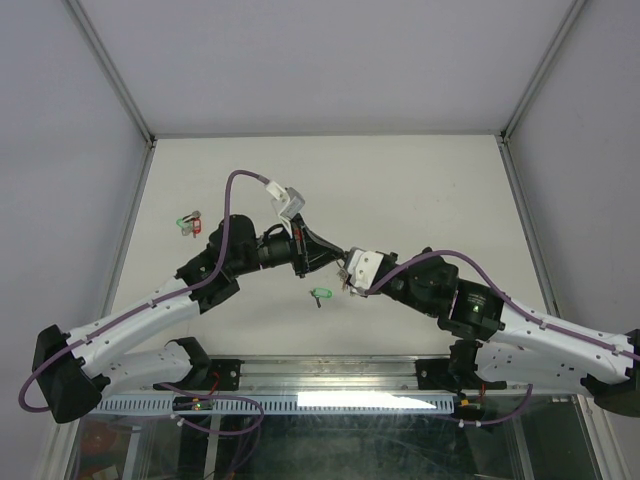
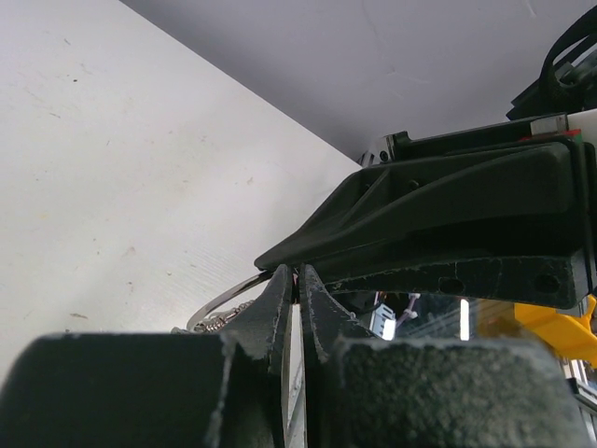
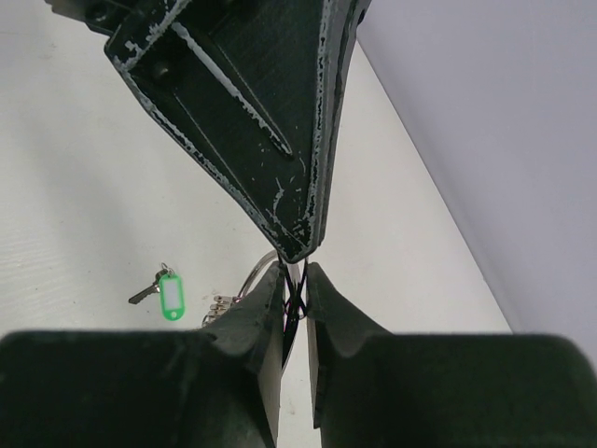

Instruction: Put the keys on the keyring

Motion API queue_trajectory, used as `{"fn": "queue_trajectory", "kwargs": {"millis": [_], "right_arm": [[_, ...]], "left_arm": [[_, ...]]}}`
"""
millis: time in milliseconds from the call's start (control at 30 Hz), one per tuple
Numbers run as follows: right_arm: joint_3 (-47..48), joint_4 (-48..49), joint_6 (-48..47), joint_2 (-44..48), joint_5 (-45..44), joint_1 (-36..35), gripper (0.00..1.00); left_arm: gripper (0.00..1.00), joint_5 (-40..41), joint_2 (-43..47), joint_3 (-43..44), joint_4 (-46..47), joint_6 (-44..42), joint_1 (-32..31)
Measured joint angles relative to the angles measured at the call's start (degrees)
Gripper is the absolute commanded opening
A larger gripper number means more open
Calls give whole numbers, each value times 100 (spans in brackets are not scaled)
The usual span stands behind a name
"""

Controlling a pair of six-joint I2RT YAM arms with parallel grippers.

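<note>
Found left pincer [image 2: 297, 280] shut on ring [image 2: 220, 303], mostly hidden; right pincer [image 3: 294, 276] narrow, hold unclear. Spotted green key [image 3: 169, 294] nearby.

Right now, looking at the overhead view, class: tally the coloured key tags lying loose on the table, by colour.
Green: 2 (green tag mid-table, green tag far left)
Red: 1 (red tag, beside the far-left green one)
Total: 3
</note>
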State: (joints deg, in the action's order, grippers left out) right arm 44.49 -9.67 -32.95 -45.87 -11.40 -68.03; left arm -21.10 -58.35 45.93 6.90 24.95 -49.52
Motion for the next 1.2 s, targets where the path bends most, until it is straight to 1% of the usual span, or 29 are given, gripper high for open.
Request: {"fn": "queue_trajectory", "kwargs": {"millis": [100, 400, 567, 667, 767, 800, 967, 1200], "right_arm": [[-24, 59, 0, 0, -15, -11, 19], [-90, 214, -9, -2, -28, -11, 21], [-122, 236, -17, -2, -44, -11, 25], [-125, 236, -20, -2, -79, -11, 24], [-129, 243, -20, -2, -90, -11, 17], [-129, 245, -20, -2, -92, -11, 16], [-138, 260, -22, -2, -92, -11, 22], [-146, 323, -26, -2, -92, -11, 22]], "left_arm": [[0, 7, 31, -2, -15, 0, -4], [0, 24, 83, -2, -50, 0, -4], [0, 70, 103, -2, -105, 0, -7], [0, 127, 127, -2, -118, 0, -7], [0, 149, 140, -2, -125, 0, -7], [0, 153, 140, -2, -129, 0, -7], [0, 155, 140, -2, -129, 0, -7], [0, 155, 140, -2, -131, 0, -7]]}}
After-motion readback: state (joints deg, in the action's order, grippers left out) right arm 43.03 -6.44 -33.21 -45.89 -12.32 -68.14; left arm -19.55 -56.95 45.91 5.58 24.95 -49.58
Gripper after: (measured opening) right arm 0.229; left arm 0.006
